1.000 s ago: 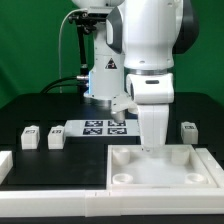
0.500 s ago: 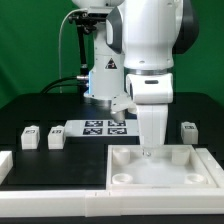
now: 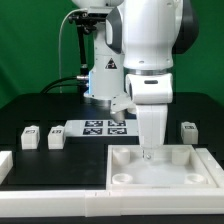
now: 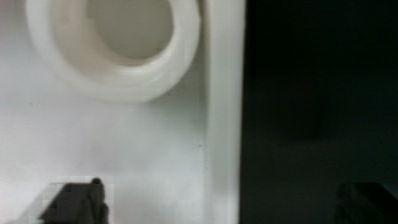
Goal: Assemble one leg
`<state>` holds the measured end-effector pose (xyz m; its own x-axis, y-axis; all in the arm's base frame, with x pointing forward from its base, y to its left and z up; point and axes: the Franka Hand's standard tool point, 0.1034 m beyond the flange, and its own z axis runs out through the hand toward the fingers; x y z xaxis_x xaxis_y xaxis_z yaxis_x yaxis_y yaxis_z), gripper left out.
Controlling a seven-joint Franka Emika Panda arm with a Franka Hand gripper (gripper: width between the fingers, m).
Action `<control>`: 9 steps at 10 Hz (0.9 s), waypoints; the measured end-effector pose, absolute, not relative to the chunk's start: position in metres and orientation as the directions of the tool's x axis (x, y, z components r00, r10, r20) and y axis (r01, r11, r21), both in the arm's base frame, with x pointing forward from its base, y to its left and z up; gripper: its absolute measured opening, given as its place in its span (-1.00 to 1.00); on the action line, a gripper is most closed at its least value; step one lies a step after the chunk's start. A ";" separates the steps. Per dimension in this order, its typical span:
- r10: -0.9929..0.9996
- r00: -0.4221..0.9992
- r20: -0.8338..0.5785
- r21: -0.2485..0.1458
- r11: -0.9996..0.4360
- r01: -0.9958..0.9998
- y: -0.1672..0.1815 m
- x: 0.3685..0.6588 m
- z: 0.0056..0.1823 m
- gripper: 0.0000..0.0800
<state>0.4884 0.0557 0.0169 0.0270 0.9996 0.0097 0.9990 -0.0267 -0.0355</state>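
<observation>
Above the white tray [image 3: 165,184], hand [image 3: 148,150] largely hidden, blurred fingertips [image 4: 71,203] wide apart, empty.

In the exterior view the arm's white wrist hides most of the gripper [image 3: 148,153], and the arm covers part of the marker board [image 3: 93,127]. A white block [image 3: 4,163] is cut off at the exterior view's left edge. The tag on the leg [image 3: 56,139] is too small to read. The wrist view is blurred, and its edges cut off a round socket [image 4: 125,85] and the dark fingertips [image 4: 75,203].
</observation>
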 end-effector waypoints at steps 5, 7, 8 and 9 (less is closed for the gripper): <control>0.989 0.146 0.005 -0.018 -0.146 0.989 0.059 0.473 0.032 0.62; 0.970 0.244 0.000 -0.013 -0.244 0.970 0.068 0.463 0.041 0.62; 0.968 0.253 -0.001 -0.017 -0.253 0.967 0.066 0.462 0.039 0.62; 0.957 0.290 -0.001 -0.017 -0.290 0.957 0.066 0.462 0.039 0.62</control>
